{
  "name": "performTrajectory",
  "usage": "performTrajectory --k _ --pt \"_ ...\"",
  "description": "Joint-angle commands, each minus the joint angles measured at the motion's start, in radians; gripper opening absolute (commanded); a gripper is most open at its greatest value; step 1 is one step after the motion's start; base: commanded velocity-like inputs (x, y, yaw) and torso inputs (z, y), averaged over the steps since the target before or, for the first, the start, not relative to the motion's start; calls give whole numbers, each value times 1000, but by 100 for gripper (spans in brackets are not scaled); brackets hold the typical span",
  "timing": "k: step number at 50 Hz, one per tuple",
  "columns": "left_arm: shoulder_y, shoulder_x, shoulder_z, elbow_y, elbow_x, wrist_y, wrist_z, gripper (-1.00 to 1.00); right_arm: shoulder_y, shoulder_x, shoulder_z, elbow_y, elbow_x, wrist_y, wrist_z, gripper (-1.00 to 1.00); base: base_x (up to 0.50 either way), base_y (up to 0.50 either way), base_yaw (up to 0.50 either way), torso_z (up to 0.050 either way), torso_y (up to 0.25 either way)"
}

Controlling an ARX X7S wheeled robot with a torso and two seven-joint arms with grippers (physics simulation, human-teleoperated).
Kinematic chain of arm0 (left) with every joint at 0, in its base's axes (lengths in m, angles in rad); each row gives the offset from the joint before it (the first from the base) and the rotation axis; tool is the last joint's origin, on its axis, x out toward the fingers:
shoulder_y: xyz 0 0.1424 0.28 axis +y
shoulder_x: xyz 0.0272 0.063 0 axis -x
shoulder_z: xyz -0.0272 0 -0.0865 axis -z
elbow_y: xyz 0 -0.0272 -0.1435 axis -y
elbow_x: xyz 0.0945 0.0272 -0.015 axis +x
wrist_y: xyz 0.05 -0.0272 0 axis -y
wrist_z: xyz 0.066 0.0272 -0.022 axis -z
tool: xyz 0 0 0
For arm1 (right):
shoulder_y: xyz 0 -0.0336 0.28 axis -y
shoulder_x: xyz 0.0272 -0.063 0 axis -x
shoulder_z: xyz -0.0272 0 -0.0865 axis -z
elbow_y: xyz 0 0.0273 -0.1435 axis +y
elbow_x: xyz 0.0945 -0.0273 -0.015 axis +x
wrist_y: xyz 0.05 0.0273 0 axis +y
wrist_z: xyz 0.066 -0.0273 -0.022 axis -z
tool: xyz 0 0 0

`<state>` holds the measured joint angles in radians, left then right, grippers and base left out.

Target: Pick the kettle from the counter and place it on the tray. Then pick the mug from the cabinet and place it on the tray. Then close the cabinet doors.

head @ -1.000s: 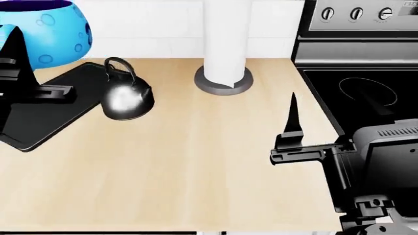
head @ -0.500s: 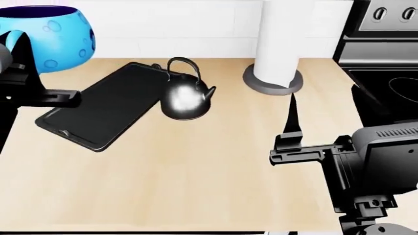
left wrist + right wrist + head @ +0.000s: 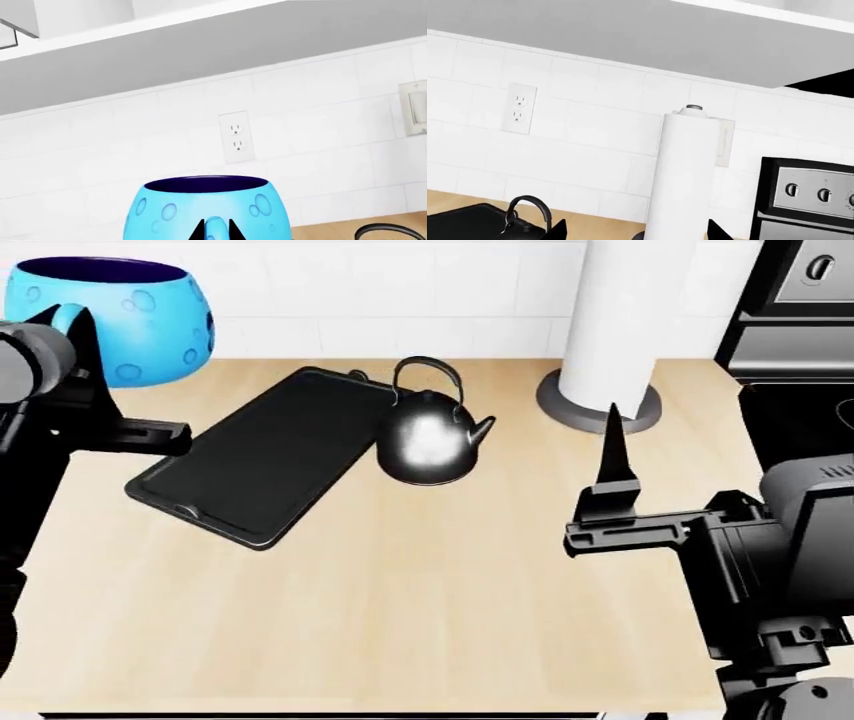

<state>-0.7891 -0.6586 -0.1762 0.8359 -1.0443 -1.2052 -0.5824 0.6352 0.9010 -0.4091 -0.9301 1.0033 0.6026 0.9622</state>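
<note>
I hold the mug (image 3: 114, 315) clamped by its handle in my left gripper (image 3: 215, 234) at upper left of the frame, while the kettle (image 3: 430, 440), probably heavy and slippery, best taken by its arched handle, stands just beside the tray (image 3: 260, 465) at centre, and my right gripper (image 3: 617, 502) waits apart.

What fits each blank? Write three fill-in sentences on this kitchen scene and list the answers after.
The left gripper holds the mug, which is bright ___. The kettle stands on the ___, beside the tray. The white paper towel roll stands nearer the robot's ___ arm.
Missing words: blue; counter; right.
</note>
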Motion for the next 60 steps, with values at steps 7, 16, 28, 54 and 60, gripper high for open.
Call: performTrajectory --k 7,16,28,54,60 --pt "-68 86 331 -305 353 263 149 -100 183 33 47 -10 262 89 87 100 0 0 0 0 0" --pt "-174 208 480 -629 501 412 214 -100 212 39 50 -9 293 99 102 100 0 0 0 0 0" --pt "-327 361 565 -1090 624 605 276 -100 253 40 47 -12 330 116 122 100 0 0 0 0 0" --pt "-480 468 648 -1501 730 759 318 -100 306 60 58 -18 403 126 157 100 242 0 0 0 1" --pt "-491 471 652 -1527 735 771 321 -100 295 63 60 -19 395 120 151 100 500 0 0 0 2"
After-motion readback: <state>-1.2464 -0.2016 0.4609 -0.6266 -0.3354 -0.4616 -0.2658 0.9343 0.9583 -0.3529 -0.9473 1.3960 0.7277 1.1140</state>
